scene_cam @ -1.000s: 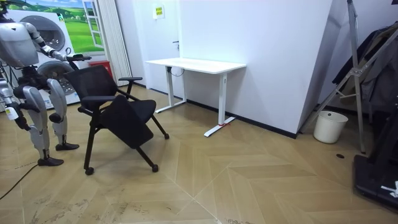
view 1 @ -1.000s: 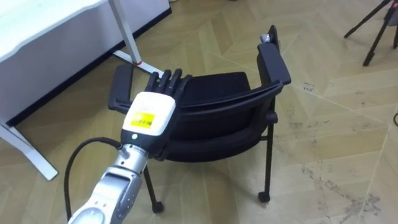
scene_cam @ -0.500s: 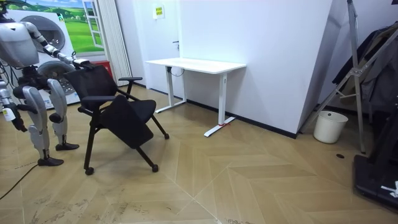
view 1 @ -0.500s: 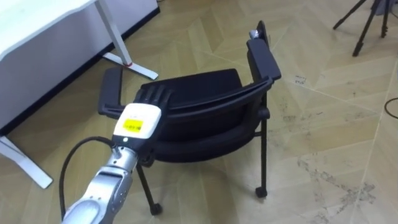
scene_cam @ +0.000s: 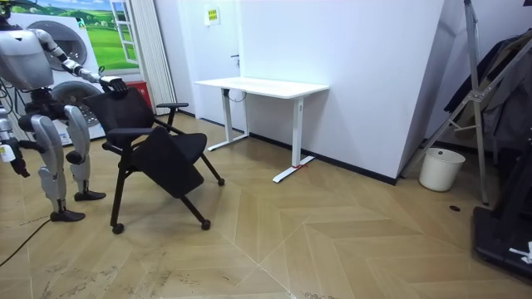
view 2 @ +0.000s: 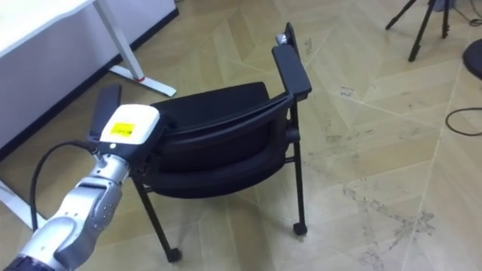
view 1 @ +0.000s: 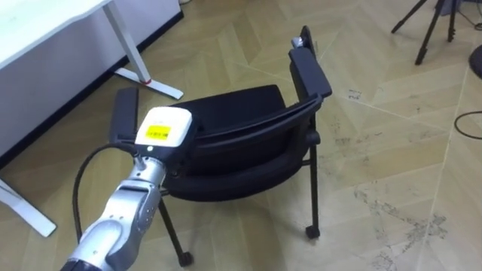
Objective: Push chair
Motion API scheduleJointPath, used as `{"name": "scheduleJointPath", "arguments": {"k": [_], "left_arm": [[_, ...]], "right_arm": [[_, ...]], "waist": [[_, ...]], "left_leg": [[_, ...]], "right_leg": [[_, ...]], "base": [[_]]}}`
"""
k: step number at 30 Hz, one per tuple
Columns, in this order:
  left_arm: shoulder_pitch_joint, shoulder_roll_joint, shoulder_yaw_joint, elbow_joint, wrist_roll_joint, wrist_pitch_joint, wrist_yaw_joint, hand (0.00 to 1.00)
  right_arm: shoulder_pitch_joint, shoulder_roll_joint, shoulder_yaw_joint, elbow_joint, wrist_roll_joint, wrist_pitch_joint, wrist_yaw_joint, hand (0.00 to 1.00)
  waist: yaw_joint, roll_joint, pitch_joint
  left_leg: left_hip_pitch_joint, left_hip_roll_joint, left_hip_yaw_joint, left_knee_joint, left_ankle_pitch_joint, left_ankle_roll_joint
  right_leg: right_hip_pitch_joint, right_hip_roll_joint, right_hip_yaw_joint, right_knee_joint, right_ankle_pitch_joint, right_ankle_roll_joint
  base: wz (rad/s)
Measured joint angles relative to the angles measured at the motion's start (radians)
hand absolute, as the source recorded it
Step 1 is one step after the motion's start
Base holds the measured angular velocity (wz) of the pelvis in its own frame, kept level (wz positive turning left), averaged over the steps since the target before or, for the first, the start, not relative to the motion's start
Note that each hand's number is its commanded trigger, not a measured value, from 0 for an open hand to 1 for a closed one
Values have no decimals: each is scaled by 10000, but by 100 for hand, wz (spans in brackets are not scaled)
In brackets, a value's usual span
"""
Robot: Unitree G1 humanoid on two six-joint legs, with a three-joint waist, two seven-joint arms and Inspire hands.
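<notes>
A black chair (view 1: 233,154) with armrests and small castors stands on the wood floor, its back towards me. My left hand (view 1: 166,128) rests on the left end of the backrest's top edge, its fingers curled down over that edge. In the right eye view the same hand (view 2: 129,124) sits on the chair (view 2: 215,154) beside its left armrest (view 2: 105,105). From the room view I stand behind the chair (scene_cam: 158,149) at the room view's left, left hand (scene_cam: 112,84) on the backrest's top. My right hand (scene_cam: 15,159) hangs at my side, holding nothing.
A white desk (view 1: 45,34) stands ahead on the left, its foot (view 1: 151,81) close to the chair's left armrest. A tripod (view 1: 429,30) stands far right, and a dark cable (view 1: 467,124) lies on the floor. In the room view a white bin (scene_cam: 440,169) stands by the wall.
My left hand's fingers, straight above the backrest a second ago, have curled over its top edge. The eye view has shifted a little; the chair has hardly moved.
</notes>
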Motion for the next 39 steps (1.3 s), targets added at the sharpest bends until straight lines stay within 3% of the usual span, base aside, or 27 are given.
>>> {"name": "scheduleJointPath", "arguments": {"k": [4,12,20,24,28,33,36,39], "left_arm": [[88,54,-2,-271,10,-209,-19,100],[88,54,-9,-257,-32,-222,-22,100],[125,56,-9,-256,-30,-307,16,100],[197,171,-3,-251,-11,-427,120,100],[198,451,-5,-176,-28,-675,225,100],[198,551,-5,-157,-156,-751,339,100],[197,847,-9,-185,-411,-881,427,100],[196,938,-8,-195,-397,-991,412,100]], "right_arm": [[-116,-70,-1,92,37,-9,-6,0],[-251,-116,0,312,51,-7,14,0],[-247,-137,-16,297,1459,-11,26,0],[-263,-158,-540,158,1501,-89,-11,0],[-284,-353,-973,-599,679,-249,-476,0],[-462,-743,-1097,-1638,-925,-334,-1483,0],[-703,-1043,-1104,-2690,-2087,-342,-2268,0],[-825,-1346,-1107,-4046,-2955,-465,-3145,0]], "waist": [[61,-93,52],[85,-91,51],[132,-70,36],[152,-89,20],[146,-161,7],[202,-305,10],[173,-420,-18],[201,-602,-93]], "left_leg": [[-24,3,-27,3,-2,3],[-33,-1,-10,9,-3,2],[-19,-9,5,4,-3,2],[27,-3,50,5,-3,2],[31,-6,126,14,-3,2],[-43,-1,208,41,-2,1],[-142,6,243,85,-1,1],[-161,21,244,121,-1,0]], "right_leg": [[-1,-8,-66,-2,0,0],[-13,-3,-78,0,0,0],[-8,8,133,1,0,0],[1,10,171,5,0,0],[-16,10,147,11,0,0],[-160,27,195,151,0,0],[-301,26,168,224,0,-1],[-317,28,166,230,1,-1]], "base": [[3],[0],[0],[-3],[-6],[-3],[-5],[0]]}}
